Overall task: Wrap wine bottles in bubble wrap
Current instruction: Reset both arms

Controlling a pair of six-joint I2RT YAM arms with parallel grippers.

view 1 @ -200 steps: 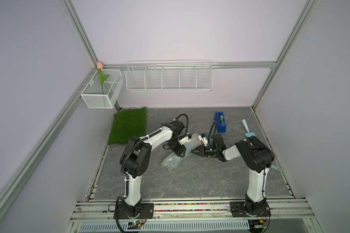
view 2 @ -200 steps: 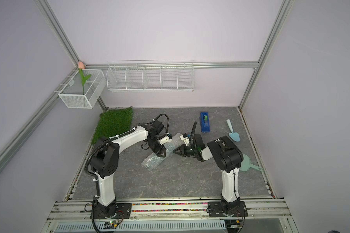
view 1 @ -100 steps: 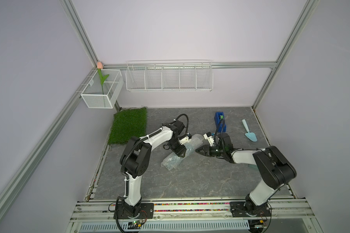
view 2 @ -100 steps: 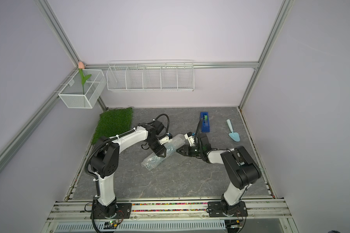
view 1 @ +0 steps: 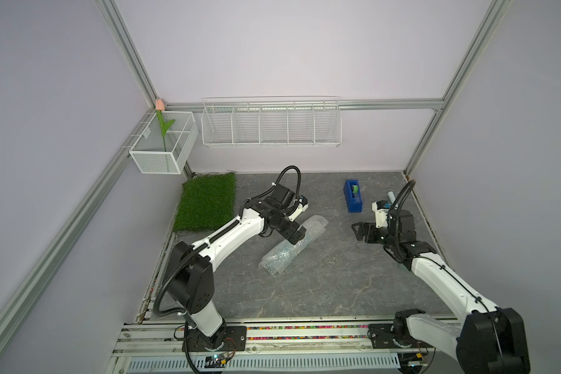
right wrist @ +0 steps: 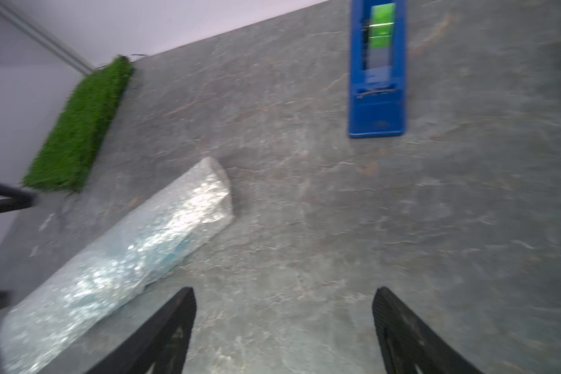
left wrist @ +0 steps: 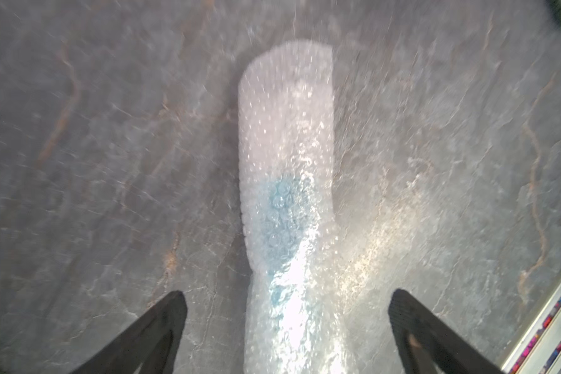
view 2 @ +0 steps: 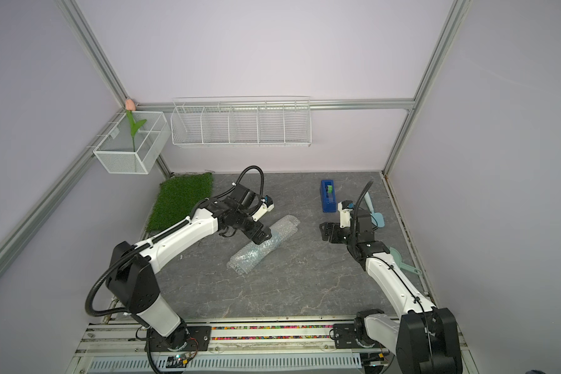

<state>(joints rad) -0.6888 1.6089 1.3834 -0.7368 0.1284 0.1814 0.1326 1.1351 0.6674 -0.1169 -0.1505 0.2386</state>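
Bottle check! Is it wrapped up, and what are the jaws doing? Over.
Left jaws open over the bubble wrap, gripping nothing. Right jaws open, empty, off to the side. Bottle lying rolled inside, blue showing through. Nothing blocking.

The bubble wrap (left wrist: pixel 285 129) is seen rolled into a long tube, laid flat on the grey veined table (left wrist: pixel 110 162). A patch of bright blue is made out through the bubbles partway along the roll: the wine bottle (left wrist: pixel 282 220), covered by film. The left gripper (left wrist: pixel 287 294) is set astride the roll's near end, its dark fingers (left wrist: pixel 156 327) spread wide, one to each side, neither touching it. Well off to one side of the roll, a metal rail (left wrist: pixel 551 323) with coloured flecks is caught. Part of the view is smeared by blur.
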